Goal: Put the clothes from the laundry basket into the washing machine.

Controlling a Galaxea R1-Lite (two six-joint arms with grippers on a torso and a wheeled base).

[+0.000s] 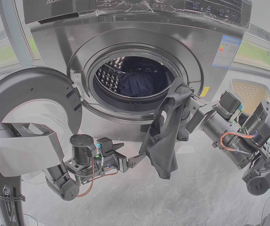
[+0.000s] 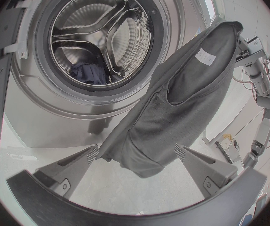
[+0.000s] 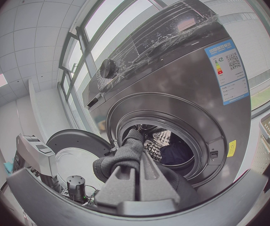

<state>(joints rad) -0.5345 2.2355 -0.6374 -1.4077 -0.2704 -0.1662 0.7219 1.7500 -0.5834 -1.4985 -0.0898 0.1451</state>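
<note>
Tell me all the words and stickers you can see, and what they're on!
The brand logo: three pale capitals on the washing machine, top left.
The blue energy label on its front: print too small to read.
The yellow sticker by the door opening: too small.
The control panel: lit symbols, no readable words.
The white tag on the dark garment: blurred.

Left arm: grey angular shell, orange cable. Left gripper: black wedges. Right arm: black cylinders.
</note>
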